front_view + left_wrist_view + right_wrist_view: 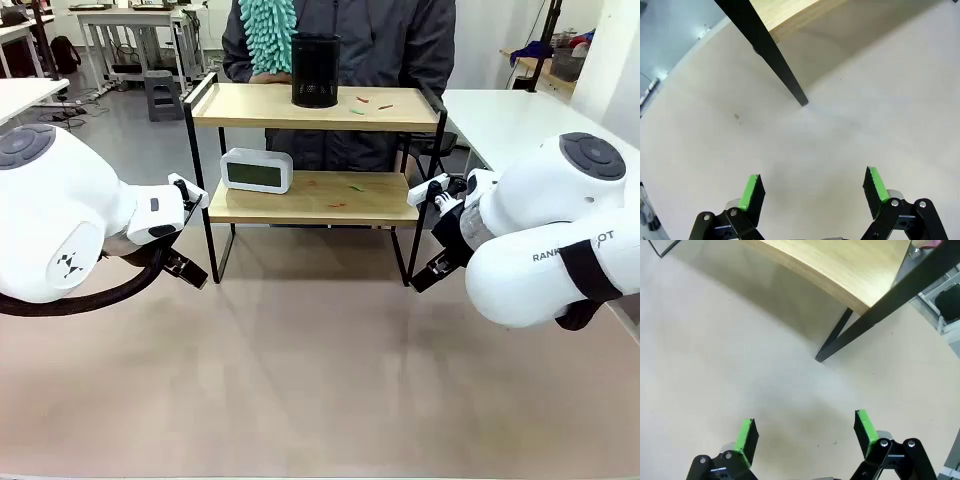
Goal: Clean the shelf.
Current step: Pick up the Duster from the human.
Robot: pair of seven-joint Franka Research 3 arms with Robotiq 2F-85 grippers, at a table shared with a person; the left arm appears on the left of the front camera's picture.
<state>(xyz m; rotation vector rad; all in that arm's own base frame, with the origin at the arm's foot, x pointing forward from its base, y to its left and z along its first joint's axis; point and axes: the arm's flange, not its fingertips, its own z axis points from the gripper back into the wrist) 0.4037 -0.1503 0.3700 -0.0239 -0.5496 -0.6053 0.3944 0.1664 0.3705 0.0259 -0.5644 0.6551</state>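
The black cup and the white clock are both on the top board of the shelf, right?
Not quite. The black cup is on the top board of the shelf, but the white clock stands on the lower board, at its left end. The front view shows it.

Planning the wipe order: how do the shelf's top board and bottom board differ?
The top board holds a black mesh cup near its middle; the bottom board holds a white clock at its left end. The upper scraps lie right of the cup; the lower scraps lie right of centre, clear of the clock. Both boards are light wood, with red and green bits.
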